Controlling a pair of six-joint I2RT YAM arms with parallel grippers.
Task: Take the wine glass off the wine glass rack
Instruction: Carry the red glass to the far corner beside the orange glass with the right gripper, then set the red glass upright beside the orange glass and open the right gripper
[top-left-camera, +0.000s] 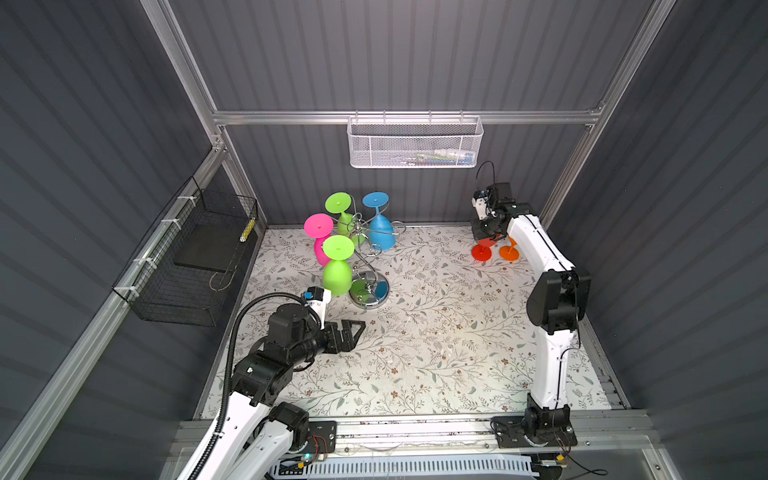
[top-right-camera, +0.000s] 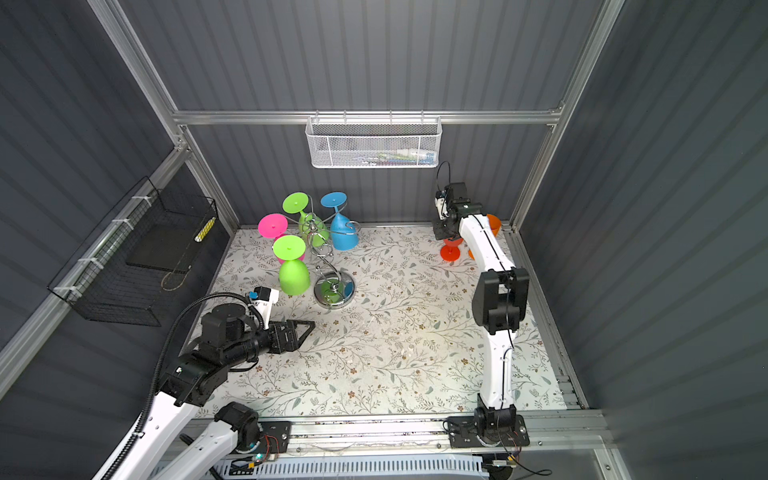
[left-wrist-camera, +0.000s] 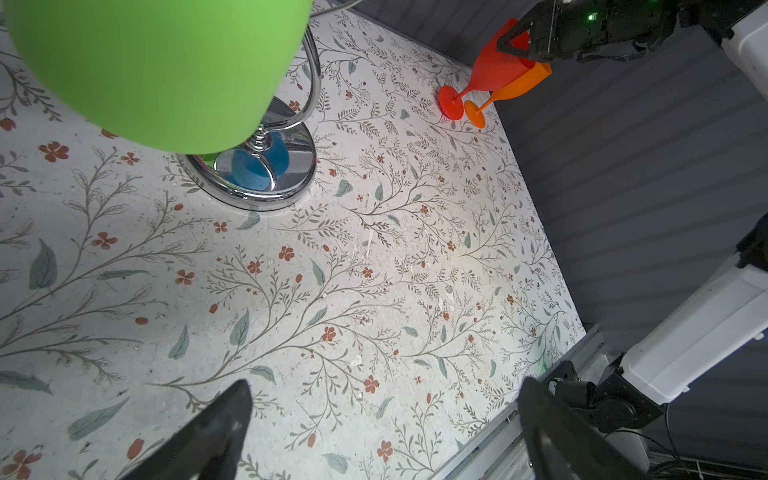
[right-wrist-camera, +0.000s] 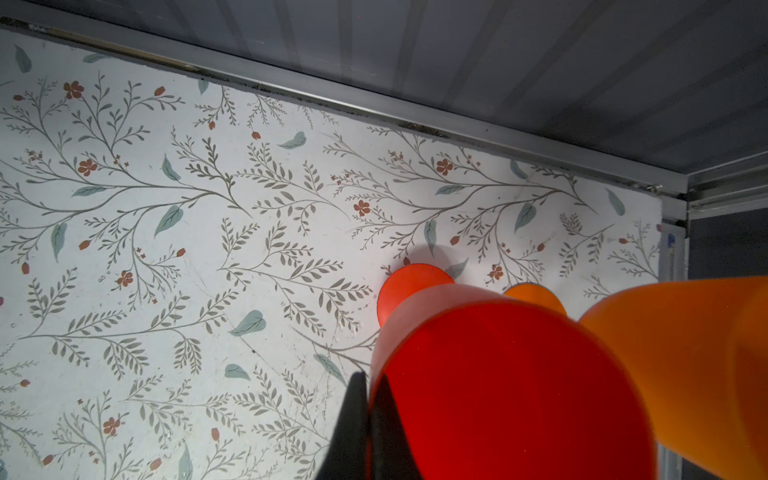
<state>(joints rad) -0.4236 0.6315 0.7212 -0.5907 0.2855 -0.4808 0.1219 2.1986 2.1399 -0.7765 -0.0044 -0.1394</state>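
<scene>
The chrome wine glass rack (top-left-camera: 370, 293) (top-right-camera: 334, 289) (left-wrist-camera: 257, 174) stands at the back left, with several wine glasses hanging bowl-down: a near green one (top-left-camera: 337, 276) (top-right-camera: 294, 276) (left-wrist-camera: 158, 70), a pink one (top-left-camera: 318, 225), a far green one (top-left-camera: 338, 203) and a blue one (top-left-camera: 380, 232). My left gripper (top-left-camera: 356, 328) (top-right-camera: 305, 328) (left-wrist-camera: 384, 390) is open and empty, well above the table in front of the rack's base. At the back right, my right gripper (top-left-camera: 485, 232) (top-right-camera: 444, 232) (right-wrist-camera: 371, 376) is shut on the rim of a red wine glass (top-left-camera: 481, 252) (top-right-camera: 450, 252) (right-wrist-camera: 498, 395) (left-wrist-camera: 490, 70), whose foot is on the table.
An orange wine glass (top-left-camera: 509, 252) (right-wrist-camera: 685, 365) (left-wrist-camera: 515, 87) stands right beside the red one, by the back right corner. A white mesh basket (top-left-camera: 415, 143) hangs on the back wall. A black wire basket (top-left-camera: 187, 266) hangs on the left wall.
</scene>
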